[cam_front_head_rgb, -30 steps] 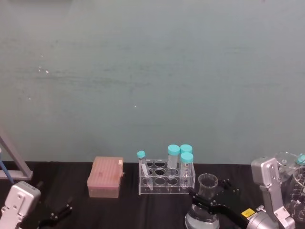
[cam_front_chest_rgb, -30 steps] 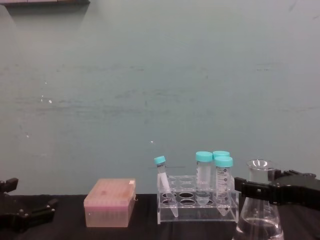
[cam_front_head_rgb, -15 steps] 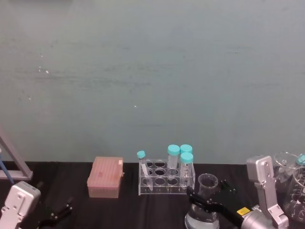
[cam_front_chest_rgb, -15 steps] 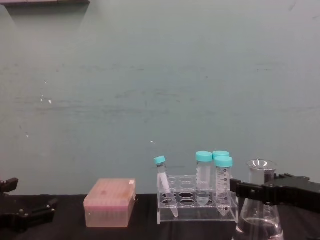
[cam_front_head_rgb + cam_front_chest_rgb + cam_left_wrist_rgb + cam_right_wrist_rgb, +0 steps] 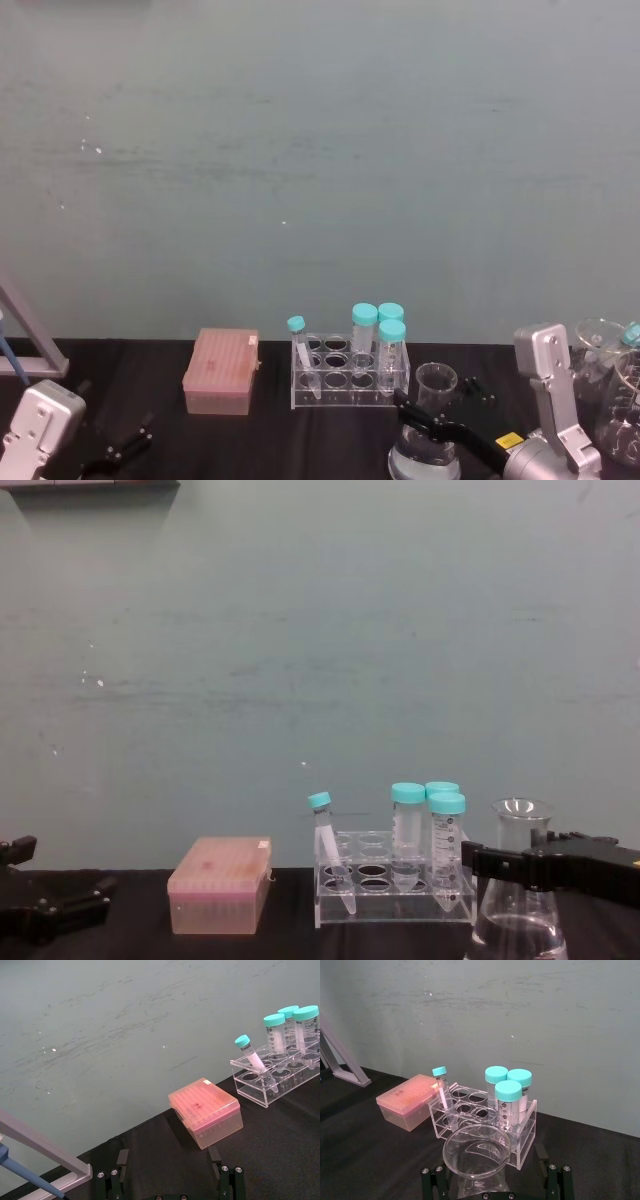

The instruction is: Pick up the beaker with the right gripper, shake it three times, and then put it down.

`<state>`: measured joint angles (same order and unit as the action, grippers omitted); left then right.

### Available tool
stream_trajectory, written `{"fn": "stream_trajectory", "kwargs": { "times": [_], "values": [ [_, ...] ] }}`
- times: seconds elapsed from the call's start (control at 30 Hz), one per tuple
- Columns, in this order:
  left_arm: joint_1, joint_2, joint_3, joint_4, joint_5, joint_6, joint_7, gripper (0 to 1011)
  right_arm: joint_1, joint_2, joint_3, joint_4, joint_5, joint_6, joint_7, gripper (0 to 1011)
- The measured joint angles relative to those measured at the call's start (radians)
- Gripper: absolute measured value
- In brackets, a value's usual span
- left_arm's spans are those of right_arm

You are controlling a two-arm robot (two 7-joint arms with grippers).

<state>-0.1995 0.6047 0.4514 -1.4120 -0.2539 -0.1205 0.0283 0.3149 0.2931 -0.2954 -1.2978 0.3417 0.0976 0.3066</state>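
Bracketing the narrow neck of the clear glass conical beaker [image 5: 520, 925], my right gripper [image 5: 500, 863] has its flat black jaws parted, one on each side of the glass. The right wrist view shows a gap between the flask and one jaw, so I am around it and not clamped on it. The beaker stands upright at the front right of the black surface [image 5: 150, 385], and from the chest a shallow pool of clear liquid shows in its wide base. From the wrist I look at a slant into its flared mouth. Just beyond it sits a clear acrylic tube rack [image 5: 350, 378], close but apart from the flask. It holds three large teal-capped plastic tubes [image 5: 391, 345], upright at the end nearest the beaker. One slim teal-capped tube [image 5: 300, 350] leans in a well at the far end. Most of the rack's other wells are empty. Left of the rack, with a gap between, lies a closed translucent pink plastic tip box [image 5: 221, 372]. More clear glassware [image 5: 612, 400] crowds the right edge behind my arm in the head view. My left gripper [image 5: 169, 1160] hangs low at the front left, well away from everything, its thin jaws wide and holding nothing. A grey metal stand leg [image 5: 40, 1147] slants down beside it.
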Motion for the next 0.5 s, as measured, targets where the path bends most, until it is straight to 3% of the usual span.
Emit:
{"fn": "stream_trajectory", "kwargs": {
  "times": [0.5],
  "values": [
    [0.000,0.000,0.000,0.000,0.000,0.000,0.000,1000,-0.002,0.002,-0.001,-0.003,0.003,-0.004,0.005,1000]
  ]
}}
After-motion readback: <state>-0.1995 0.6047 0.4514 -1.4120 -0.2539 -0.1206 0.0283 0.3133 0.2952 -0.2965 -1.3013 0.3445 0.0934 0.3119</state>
